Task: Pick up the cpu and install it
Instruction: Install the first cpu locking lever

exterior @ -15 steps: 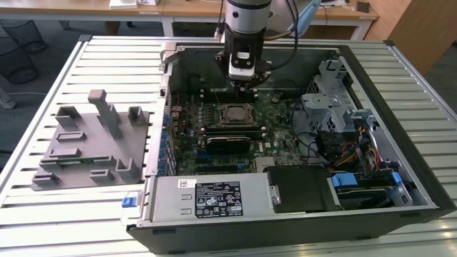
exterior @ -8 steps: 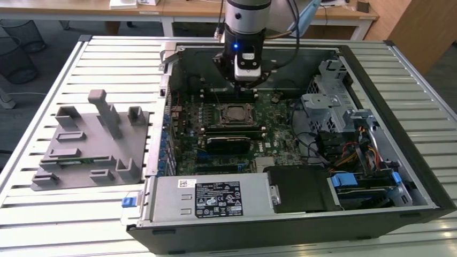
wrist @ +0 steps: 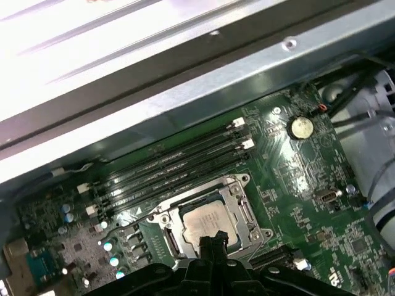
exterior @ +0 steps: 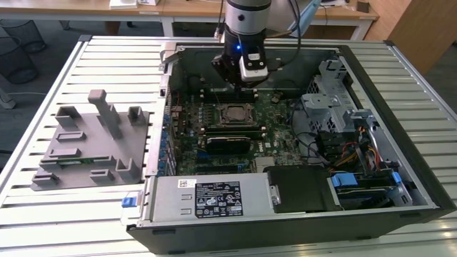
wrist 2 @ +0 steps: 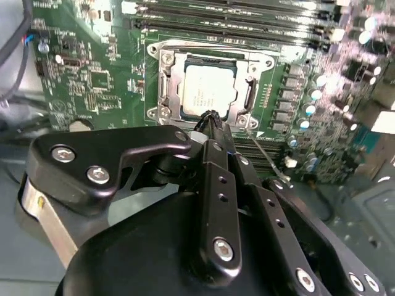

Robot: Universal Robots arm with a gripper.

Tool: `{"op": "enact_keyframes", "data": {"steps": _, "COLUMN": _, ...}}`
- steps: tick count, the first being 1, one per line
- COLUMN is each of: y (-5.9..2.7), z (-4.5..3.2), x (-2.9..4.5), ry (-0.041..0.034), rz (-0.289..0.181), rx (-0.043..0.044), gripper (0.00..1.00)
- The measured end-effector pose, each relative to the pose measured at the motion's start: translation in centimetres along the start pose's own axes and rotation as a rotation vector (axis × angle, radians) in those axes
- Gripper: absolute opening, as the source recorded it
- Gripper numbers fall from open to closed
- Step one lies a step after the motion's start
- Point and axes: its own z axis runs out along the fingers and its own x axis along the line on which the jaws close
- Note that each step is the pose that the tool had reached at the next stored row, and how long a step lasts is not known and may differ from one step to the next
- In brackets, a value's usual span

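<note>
The cpu [wrist 2: 207, 92] lies flat inside the motherboard socket [wrist 2: 162, 86], its pale silver top facing up inside the metal frame. Both wrist views show it, and the first wrist view has the cpu [wrist: 205, 220] just beyond the fingertips. In the exterior view the cpu [exterior: 234, 114] sits mid-board in the open computer case [exterior: 400, 160]. My gripper [wrist 2: 213, 118] hangs just above the socket's far side, its black fingers pressed together with nothing between them. The exterior view puts the gripper [exterior: 248, 88] slightly behind the socket, over the memory slots.
A grey fixture tray [exterior: 85, 144] with a green memory stick [exterior: 71, 159] rests on the slatted table at the exterior view's left. Memory slots [wrist: 173, 165], a coin battery [wrist: 300, 127], the power supply [exterior: 207, 198] and the drive cage [exterior: 335, 107] crowd around the socket.
</note>
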Motion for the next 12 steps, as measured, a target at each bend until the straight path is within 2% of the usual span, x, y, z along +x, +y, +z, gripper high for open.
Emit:
{"op": "enact_keyframes", "data": {"steps": 3, "y": -0.02, "z": 0.02, "x": 0.05, "ry": 0.0011, "rz": -0.042, "rx": -0.0001, "gripper": 0.11}}
{"op": "enact_keyframes", "data": {"steps": 12, "y": -0.39, "z": 0.01, "x": 0.94, "ry": 0.0018, "rz": -0.067, "rx": 0.0001, "gripper": 0.11}}
